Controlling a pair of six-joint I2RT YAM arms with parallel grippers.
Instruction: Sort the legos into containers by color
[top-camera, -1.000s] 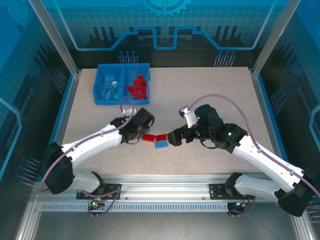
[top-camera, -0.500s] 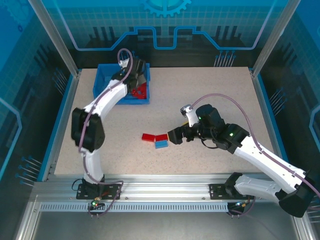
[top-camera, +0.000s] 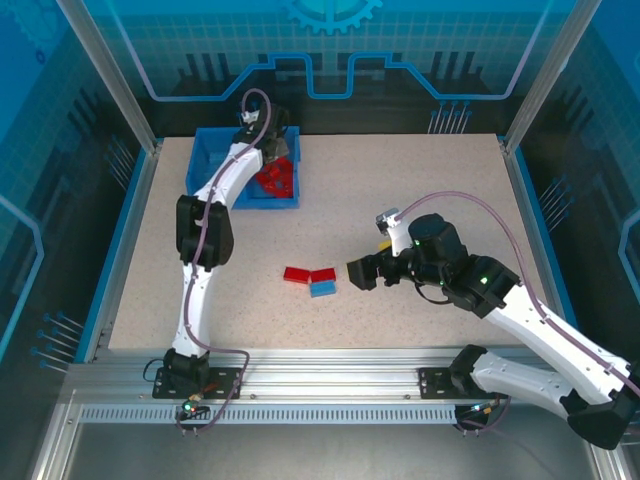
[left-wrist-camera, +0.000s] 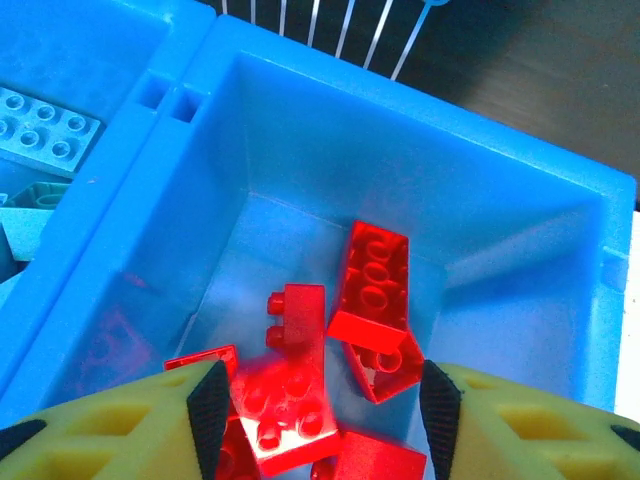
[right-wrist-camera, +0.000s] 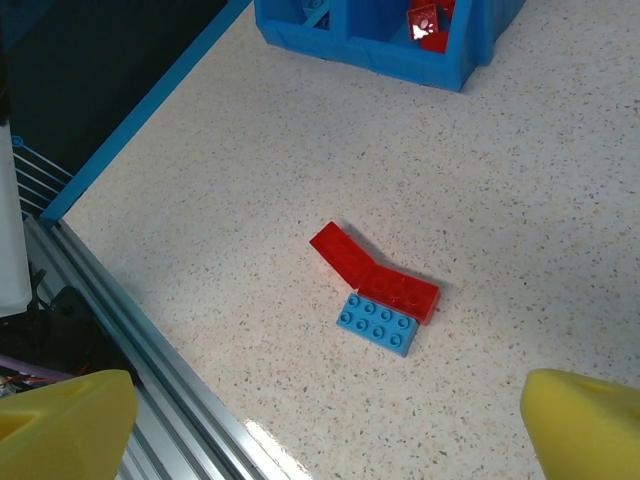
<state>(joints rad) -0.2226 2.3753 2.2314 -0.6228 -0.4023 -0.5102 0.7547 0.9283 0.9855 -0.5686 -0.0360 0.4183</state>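
Two red bricks (top-camera: 296, 274) (top-camera: 323, 273) and one light blue brick (top-camera: 322, 289) lie touching at mid-table; the right wrist view shows the same reds (right-wrist-camera: 342, 252) (right-wrist-camera: 400, 290) and the blue brick (right-wrist-camera: 378, 323). My right gripper (top-camera: 356, 273) hovers open just right of them, holding nothing. The blue bin (top-camera: 240, 203) stands at the back left. Its left compartment holds light blue bricks (top-camera: 220, 175), its right one red bricks (top-camera: 276, 180). My left gripper (top-camera: 272, 148) is open over the red compartment, its pads (left-wrist-camera: 210, 410) either side of loose red bricks (left-wrist-camera: 300, 320) (left-wrist-camera: 378, 290).
The divider wall (left-wrist-camera: 110, 220) separates the red pile from a light blue brick (left-wrist-camera: 40, 125). The bin (right-wrist-camera: 400, 40) sits far beyond the table bricks. A metal rail (top-camera: 330, 385) runs along the near edge, and blue side walls (top-camera: 125, 230) border the table.
My left arm swung from beside the table bricks to the bin and now reaches over its red compartment. My right gripper drew back slightly to the right. The three table bricks stayed put.
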